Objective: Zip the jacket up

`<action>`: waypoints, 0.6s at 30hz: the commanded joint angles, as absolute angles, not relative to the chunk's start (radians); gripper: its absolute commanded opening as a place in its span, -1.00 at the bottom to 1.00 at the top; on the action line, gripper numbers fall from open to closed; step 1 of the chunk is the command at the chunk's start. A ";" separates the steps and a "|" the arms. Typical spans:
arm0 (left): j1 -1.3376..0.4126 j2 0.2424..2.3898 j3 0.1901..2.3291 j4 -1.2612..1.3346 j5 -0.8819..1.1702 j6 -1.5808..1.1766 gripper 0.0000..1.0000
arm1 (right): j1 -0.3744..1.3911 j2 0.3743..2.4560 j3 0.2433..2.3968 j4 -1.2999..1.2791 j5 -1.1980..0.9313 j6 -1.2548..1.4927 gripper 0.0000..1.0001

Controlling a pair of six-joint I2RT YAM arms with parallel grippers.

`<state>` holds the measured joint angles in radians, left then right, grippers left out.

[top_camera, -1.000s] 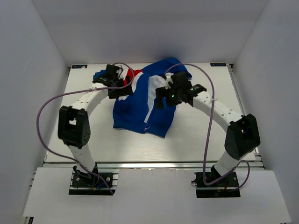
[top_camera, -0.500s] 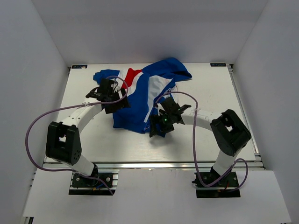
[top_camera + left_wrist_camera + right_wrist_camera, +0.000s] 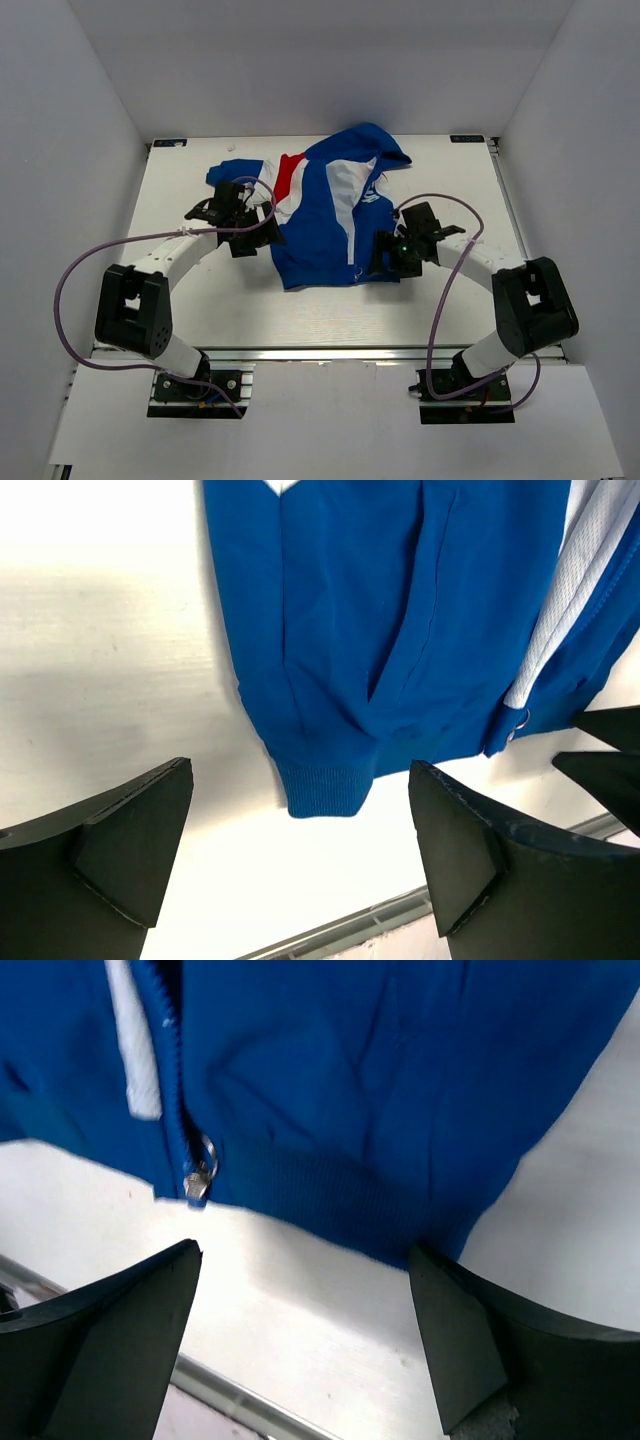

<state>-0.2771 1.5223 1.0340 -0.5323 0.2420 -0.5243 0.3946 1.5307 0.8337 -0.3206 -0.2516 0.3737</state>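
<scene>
Hovered with the right gripper at the near hem, jaws apart and empty. Matched it with the left gripper, jaws apart over the other bottom corner. Showed the zipper pull low at the hem, white lining open above. Showed the jacket spread flat mid-table, hood farthest away. Best handled, seemingly, by pinning the hem taut, pinching the pull squarely, then drawing straight toward the hood.

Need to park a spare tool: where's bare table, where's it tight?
Free: near strip of table between jacket hem and front rail; far right corner beside the hood. Crowded: mid-table, left gripper and right gripper flank the jacket.
</scene>
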 commanded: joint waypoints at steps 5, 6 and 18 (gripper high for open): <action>-0.288 1.444 1.008 -0.509 0.273 -0.541 0.96 | 0.492 1.431 0.940 -0.403 -0.236 0.308 0.79; -0.290 1.440 1.006 -0.508 0.276 -0.541 0.96 | 0.518 1.443 0.946 -0.400 -0.244 0.307 0.79; -0.299 1.391 1.006 -0.525 0.270 -0.540 0.96 | 0.575 1.719 1.068 -0.252 -0.345 0.334 0.75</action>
<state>-0.2932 1.4483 1.0100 -0.5232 0.2737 -0.5396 0.5709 1.6863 1.0115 -0.3080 -0.2886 0.3325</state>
